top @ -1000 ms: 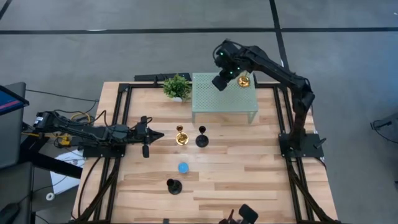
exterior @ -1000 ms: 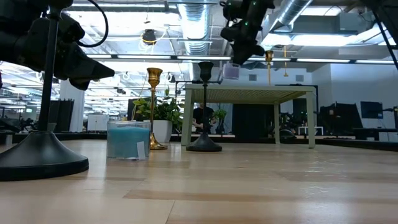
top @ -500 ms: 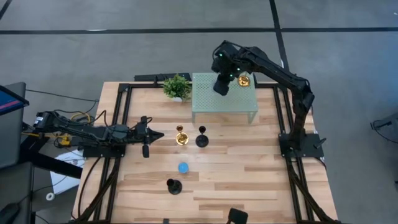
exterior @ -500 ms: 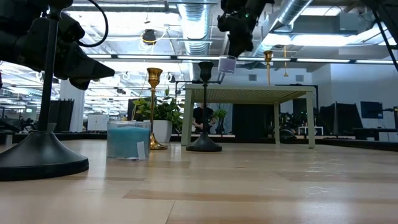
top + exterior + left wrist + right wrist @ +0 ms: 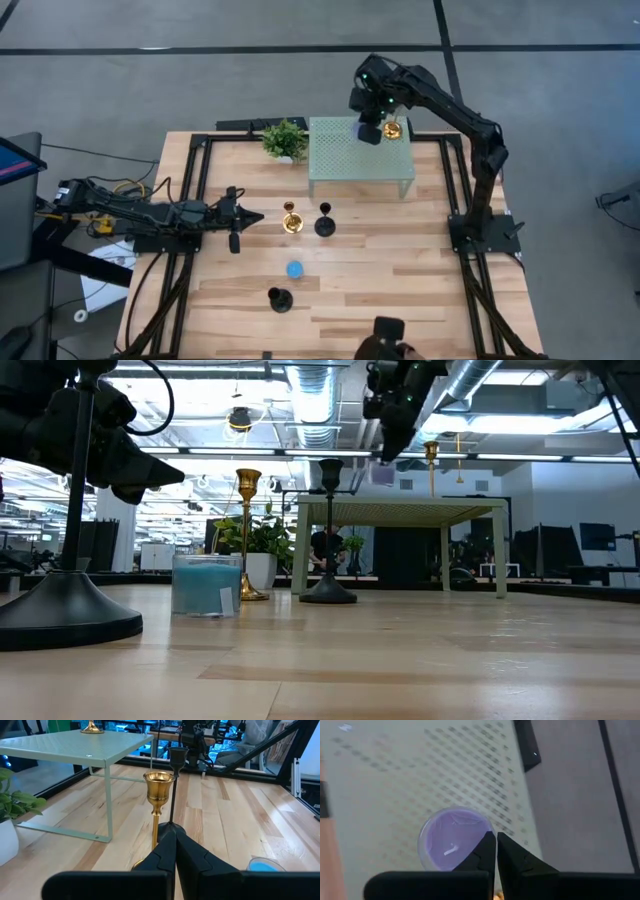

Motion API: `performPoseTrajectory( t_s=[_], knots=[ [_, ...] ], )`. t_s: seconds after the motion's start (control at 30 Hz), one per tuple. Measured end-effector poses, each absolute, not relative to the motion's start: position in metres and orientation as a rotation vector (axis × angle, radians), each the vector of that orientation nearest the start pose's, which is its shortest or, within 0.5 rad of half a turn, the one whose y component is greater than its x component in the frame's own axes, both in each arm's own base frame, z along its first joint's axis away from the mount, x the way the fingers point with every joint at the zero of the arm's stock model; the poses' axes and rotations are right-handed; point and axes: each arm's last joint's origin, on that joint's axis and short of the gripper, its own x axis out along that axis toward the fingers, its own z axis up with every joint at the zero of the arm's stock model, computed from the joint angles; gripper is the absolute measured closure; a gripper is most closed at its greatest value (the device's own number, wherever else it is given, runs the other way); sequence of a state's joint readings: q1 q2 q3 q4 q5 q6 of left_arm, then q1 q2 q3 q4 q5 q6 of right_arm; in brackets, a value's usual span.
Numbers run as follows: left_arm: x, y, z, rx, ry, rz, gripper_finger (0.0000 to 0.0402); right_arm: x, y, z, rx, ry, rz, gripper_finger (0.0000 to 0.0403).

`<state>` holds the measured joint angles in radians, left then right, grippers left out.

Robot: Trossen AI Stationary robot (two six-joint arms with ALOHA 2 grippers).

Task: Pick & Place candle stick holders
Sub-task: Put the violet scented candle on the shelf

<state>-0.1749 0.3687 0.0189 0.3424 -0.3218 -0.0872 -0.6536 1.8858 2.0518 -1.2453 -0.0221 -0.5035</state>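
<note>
Right gripper [image 5: 369, 131] hangs over the pale green perforated metal stand [image 5: 345, 160], near its far right corner; jaws closed on the thin rim of a purple candle holder. Low round purple candle holder [image 5: 454, 838] hangs above the stand from the closed tips, gripped by its rim. Shiny gold stemmed holder [image 5: 393, 129] stands on the stand just beside the right jaws.

Left gripper [image 5: 237, 218] is low over the light wooden table [image 5: 400, 270], jaws closed and empty. Straight ahead of them: a second gold stemmed holder [image 5: 158, 801], with a black stemmed holder [image 5: 176, 762] just past it. Low round blue holder [image 5: 294, 269] lies off to the side, nearer the front edge; another black stemmed holder [image 5: 279, 299] stands beyond that.
</note>
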Motion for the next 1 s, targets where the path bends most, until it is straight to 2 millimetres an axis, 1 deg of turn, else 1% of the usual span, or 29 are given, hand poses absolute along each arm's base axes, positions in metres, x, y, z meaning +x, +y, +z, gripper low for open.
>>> performPoseTrajectory(
  t_s=[0.17, 0.23, 0.33, 0.47, 0.77, 1.0],
  knots=[
    [0.119, -0.012, 0.17, -0.085, 0.001, 0.147, 0.0394, 0.3, -0.243, 0.358, -0.063, 1.168, -0.29, 0.0403],
    [0.119, -0.012, 0.17, -0.085, 0.001, 0.147, 0.0394, 0.306, -0.245, 0.353, -0.065, 1.171, -0.278, 0.0403],
    [0.119, -0.012, 0.17, -0.085, 0.001, 0.148, 0.0394, 0.309, -0.25, 0.341, -0.063, 1.212, -0.266, 0.0403],
    [0.119, -0.012, 0.17, -0.081, 0.002, 0.151, 0.0394, 0.314, -0.253, 0.332, -0.081, 1.242, -0.265, 0.0403],
    [0.119, -0.012, 0.17, -0.081, 0.002, 0.155, 0.0394, 0.31, -0.261, 0.336, -0.089, 1.206, -0.3, 0.0403],
    [0.119, -0.012, 0.17, -0.081, 0.002, 0.155, 0.0394, 0.307, -0.265, 0.333, -0.07, 1.224, -0.305, 0.0403]
  ],
)
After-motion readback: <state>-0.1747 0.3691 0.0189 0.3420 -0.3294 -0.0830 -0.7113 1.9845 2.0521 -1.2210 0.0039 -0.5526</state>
